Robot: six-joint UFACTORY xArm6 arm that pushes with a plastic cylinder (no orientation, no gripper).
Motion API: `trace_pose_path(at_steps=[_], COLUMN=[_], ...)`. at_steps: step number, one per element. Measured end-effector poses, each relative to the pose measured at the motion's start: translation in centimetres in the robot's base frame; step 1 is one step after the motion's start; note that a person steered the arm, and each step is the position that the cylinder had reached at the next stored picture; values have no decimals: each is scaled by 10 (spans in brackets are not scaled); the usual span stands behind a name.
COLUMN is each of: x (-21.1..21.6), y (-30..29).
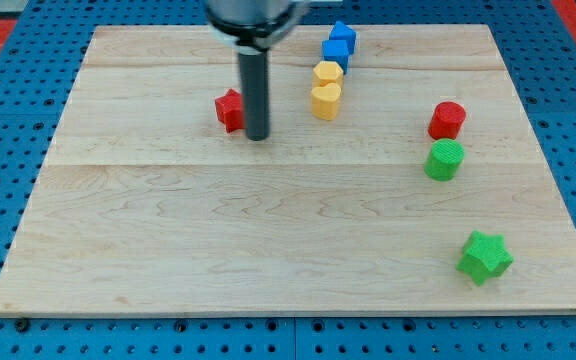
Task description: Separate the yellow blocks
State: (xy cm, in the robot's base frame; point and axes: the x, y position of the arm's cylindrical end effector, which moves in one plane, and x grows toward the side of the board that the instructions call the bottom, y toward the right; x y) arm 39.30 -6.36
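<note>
Yellow blocks [326, 88] touching, right of my tip [257, 136]

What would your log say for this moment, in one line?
my tip beside red block | yellow blocks touching | not yet separated

My arm ends in a straight, dark cylindrical rod [256, 95] with a smooth matte surface. It emerges from a wider, rounded dark-grey housing [252, 18] cut off by the view's top. My tip [257, 137] is flat-ended, same diameter as the shaft.

Two yellow blocks [327, 87], two blue [338, 45], two red [447, 119], two green [445, 160].
</note>
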Motion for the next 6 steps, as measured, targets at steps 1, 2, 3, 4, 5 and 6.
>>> trace_pose_path(at_steps=[1,2,3,4,5,6], x=[-29,-20,27,19,-16,-49], y=[-10,13,65,124,151,166])
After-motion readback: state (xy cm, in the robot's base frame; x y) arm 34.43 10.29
